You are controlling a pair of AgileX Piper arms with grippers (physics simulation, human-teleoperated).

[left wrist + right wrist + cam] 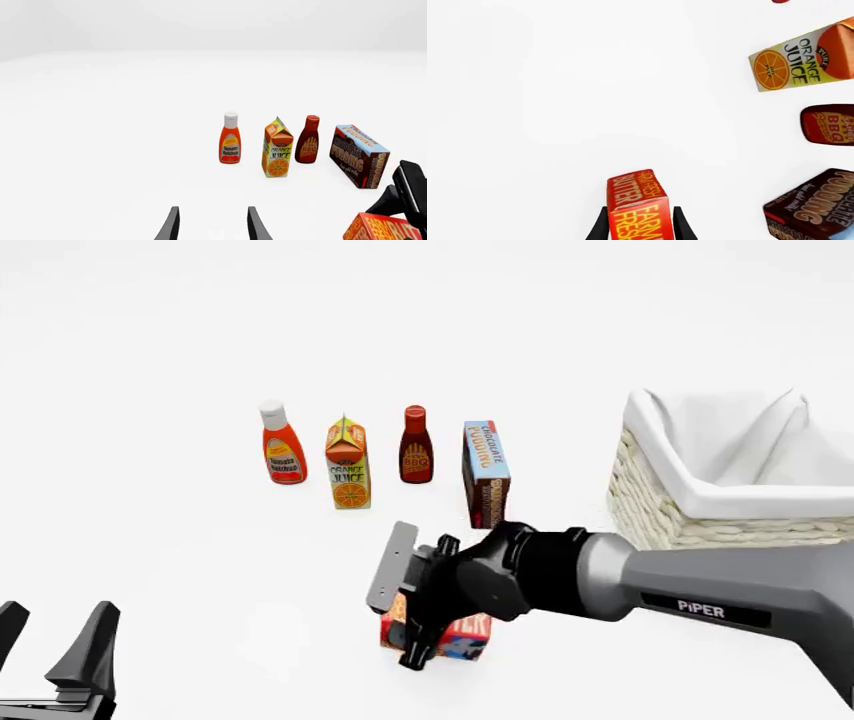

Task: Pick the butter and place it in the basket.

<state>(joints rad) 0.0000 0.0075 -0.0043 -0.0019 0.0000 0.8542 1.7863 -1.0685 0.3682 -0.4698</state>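
While the left gripper (54, 640) is idling open, the right gripper (640, 225) is clasping the butter carton (635, 202) between its fingers.

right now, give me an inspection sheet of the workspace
surface: plain white table, no marks seen
job's things: butter between the right gripper's fingers; basket at far right, its inside not visible
clutter: ketchup, orange juice, bbq sauce and pudding box in a row, upright
grippers: right one around the butter, whether it is lifted cannot be told; left gripper open, holding nothing
cables: nothing seen
surroundings: blank white, nothing seen
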